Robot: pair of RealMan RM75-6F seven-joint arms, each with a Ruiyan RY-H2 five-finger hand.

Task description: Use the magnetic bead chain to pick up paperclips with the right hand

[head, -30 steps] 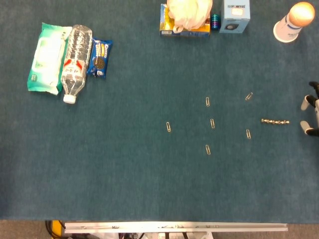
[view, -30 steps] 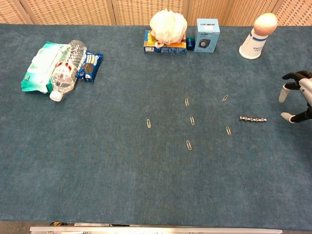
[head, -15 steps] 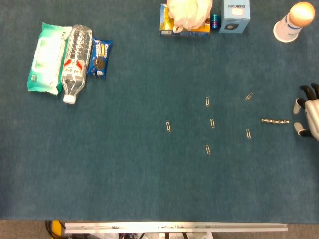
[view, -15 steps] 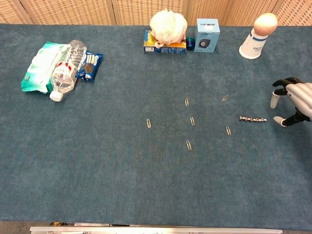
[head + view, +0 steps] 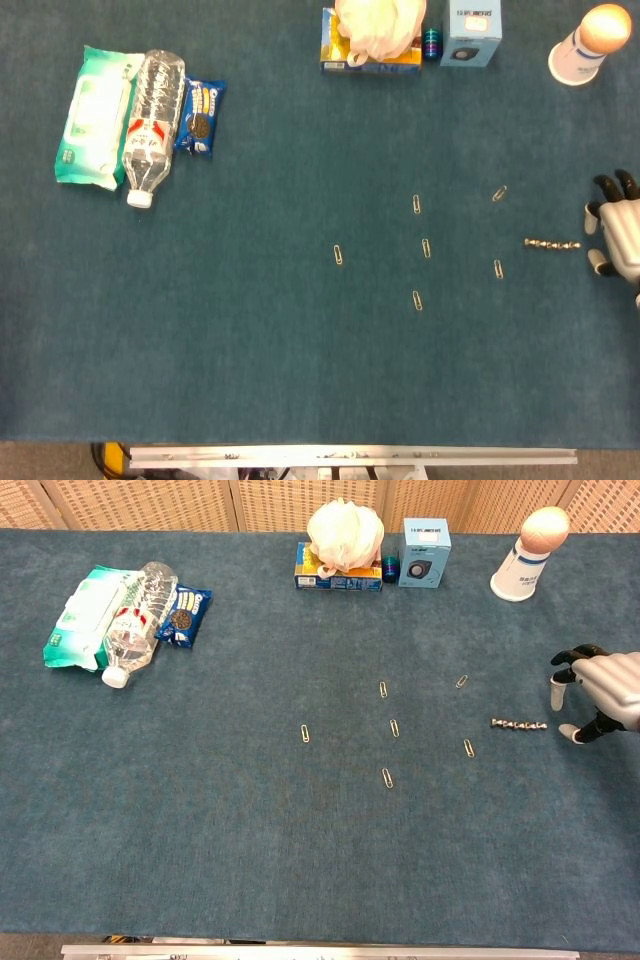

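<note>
A short magnetic bead chain (image 5: 552,243) (image 5: 518,723) lies flat on the blue cloth at the right. Several paperclips are scattered to its left, among them one at the far side (image 5: 499,194) (image 5: 461,681), one close to the chain (image 5: 498,268) (image 5: 469,748) and one furthest left (image 5: 340,255) (image 5: 305,733). My right hand (image 5: 618,232) (image 5: 598,691) is down at the table just right of the chain with fingers spread and nothing in it, a small gap between fingertips and chain. My left hand does not show in either view.
At the back left lie a wet-wipes pack (image 5: 88,116), a water bottle (image 5: 152,124) and a cookie packet (image 5: 199,116). Along the back edge stand a box with a white bath puff (image 5: 375,35), a small blue box (image 5: 470,32) and a white cup holding an egg-like ball (image 5: 587,43).
My right hand has moved left towards the bead chain, coming further into both views. The chain and the paperclips have not moved.
</note>
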